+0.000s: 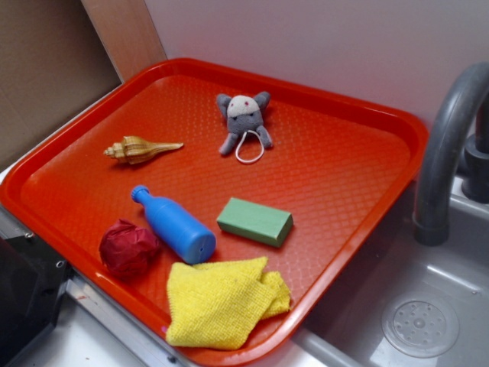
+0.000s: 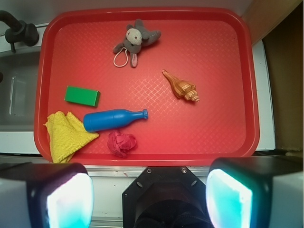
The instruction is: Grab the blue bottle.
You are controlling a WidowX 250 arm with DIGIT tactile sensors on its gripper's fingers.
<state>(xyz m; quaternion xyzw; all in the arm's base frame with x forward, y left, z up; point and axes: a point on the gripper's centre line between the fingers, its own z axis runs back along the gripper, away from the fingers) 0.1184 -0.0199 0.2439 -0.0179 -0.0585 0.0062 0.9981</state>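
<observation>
The small solid-blue plastic bottle [image 2: 113, 119] is lying on its side in the wrist view, at about seven o'clock from the centre of the shallow red plastic tray [image 2: 247, 80], its capped neck pointing toward three o'clock. The hand [image 2: 149, 194] is hanging high above the near rim with its two pads [image 2: 71, 199] spread wide and holding nothing, well apart from the bottle.

The likeliest trouble, as I judge it, is crowding. The crumpled dark-red paper ball [image 2: 122, 143] is sitting just below the bottle's middle at about six o'clock from it, the folded yellow knitted cloth [image 2: 66, 135] is touching or nearly touching the bottle's base at seven o'clock, and the green rectangular foam block [image 2: 82, 96] is lying near at eleven o'clock. A pad coming down off-line could be snagging the cloth or pinching the paper ball instead. The round body could also be rolling away if the pads are closing along its length rather than across it.

The tray is holding everything: besides these four, a grey plush toy animal with a white loop [image 2: 135, 40] at twelve o'clock and a tan spiral seashell [image 2: 181, 87] at two o'clock, both well apart from the bottle. The grey sink basin [image 1: 428, 321] beside the tray is looking empty.
</observation>
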